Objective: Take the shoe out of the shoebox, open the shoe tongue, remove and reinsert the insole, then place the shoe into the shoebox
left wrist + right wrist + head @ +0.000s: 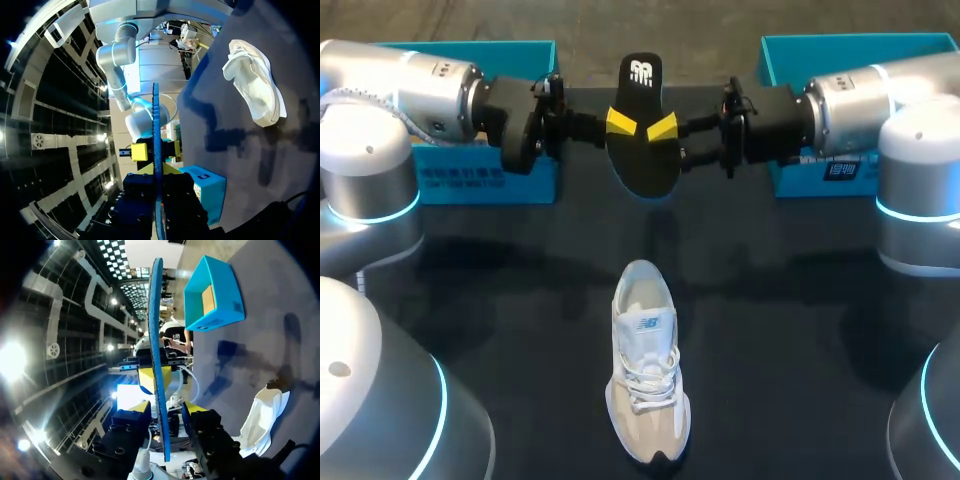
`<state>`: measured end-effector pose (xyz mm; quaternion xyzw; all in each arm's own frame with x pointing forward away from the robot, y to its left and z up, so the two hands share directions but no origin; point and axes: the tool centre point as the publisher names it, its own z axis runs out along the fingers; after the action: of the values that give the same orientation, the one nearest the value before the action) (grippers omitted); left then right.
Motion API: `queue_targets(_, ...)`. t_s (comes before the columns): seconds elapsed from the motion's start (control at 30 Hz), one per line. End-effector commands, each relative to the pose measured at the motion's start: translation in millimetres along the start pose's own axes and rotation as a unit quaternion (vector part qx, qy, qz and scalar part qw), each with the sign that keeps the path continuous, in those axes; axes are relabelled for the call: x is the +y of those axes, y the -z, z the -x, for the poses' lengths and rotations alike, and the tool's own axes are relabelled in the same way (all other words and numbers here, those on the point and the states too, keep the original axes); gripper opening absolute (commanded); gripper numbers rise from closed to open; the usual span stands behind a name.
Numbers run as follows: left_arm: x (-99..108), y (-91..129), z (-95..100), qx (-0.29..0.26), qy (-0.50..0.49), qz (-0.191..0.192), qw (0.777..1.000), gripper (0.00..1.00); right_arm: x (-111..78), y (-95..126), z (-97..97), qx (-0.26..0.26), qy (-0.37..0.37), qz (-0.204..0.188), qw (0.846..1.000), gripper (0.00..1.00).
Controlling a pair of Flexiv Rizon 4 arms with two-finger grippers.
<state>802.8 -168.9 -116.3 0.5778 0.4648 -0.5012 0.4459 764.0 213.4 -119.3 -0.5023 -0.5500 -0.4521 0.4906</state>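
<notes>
- The left blue box (470,52) was largely covered by the left arm (410,90).
- The right blue box (840,48) was partly covered by the right arm (880,100) and cut off at the head view's edge.
- One finger each of the left pincer (620,122) and the right pincer (662,126) was hidden behind the insole (642,150).
- In both wrist views, only the insole's edge was seen.
- In the right wrist view, the shoe (265,415) was partly hidden behind the right pincer's body.
</notes>
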Motion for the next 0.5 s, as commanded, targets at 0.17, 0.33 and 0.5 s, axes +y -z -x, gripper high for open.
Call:
queue_targets(0.17,-0.2,-0.6,-0.4,0.0,-0.001,0.0,1.0,0.0,-5.1,-5.4,-3.4,0.0,0.008,0.007,1.0,0.37)
queue_targets(0.33,-0.2,-0.6,-0.4,0.0,-0.001,0.0,1.0,0.0,-3.8,-8.8,-3.7,0.001,0.014,0.003,1.0,0.36)
queue_targets(0.5,-0.2,-0.6,-0.4,0.0,-0.001,0.0,1.0,0.0,-2.5,-9.7,-7.4,-0.001,0.019,0.001,1.0,0.34)
